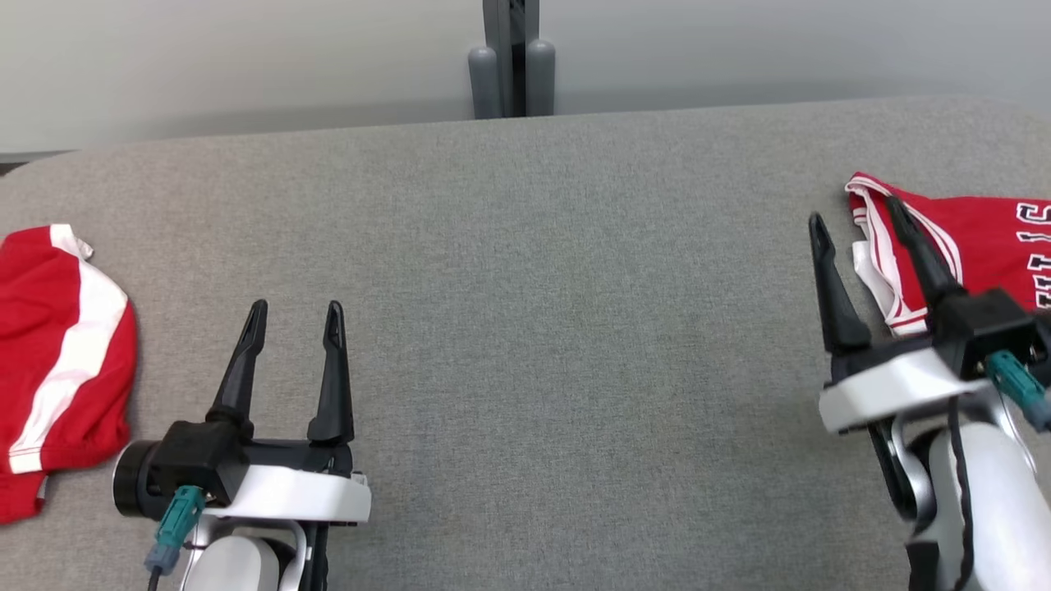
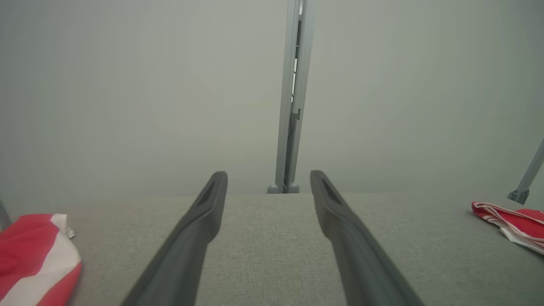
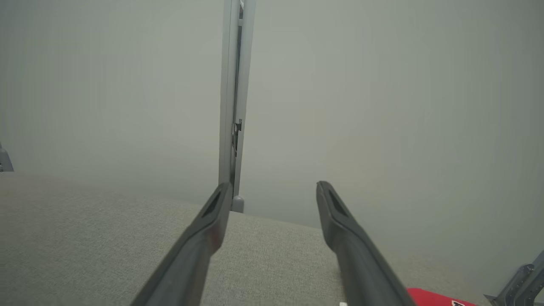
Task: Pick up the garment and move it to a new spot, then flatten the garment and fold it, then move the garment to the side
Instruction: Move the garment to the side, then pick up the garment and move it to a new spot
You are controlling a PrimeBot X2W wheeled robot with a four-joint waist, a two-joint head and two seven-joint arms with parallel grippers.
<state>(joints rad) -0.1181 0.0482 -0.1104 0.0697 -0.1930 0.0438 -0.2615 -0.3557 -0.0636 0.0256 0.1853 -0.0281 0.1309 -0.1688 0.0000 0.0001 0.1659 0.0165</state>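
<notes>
your left gripper (image 1: 296, 305) and right gripper (image 1: 855, 211) gape empty, and you risk pinching the red jersey (image 1: 985, 234) by its striped edge alone and dragging it bunched.

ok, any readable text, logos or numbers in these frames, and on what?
White block letters on the red jersey at the right: sideways, cut off by the frame edge, only partly readable.
Small tag on the red-and-white garment at the left: too small to read.
No other text.
</notes>
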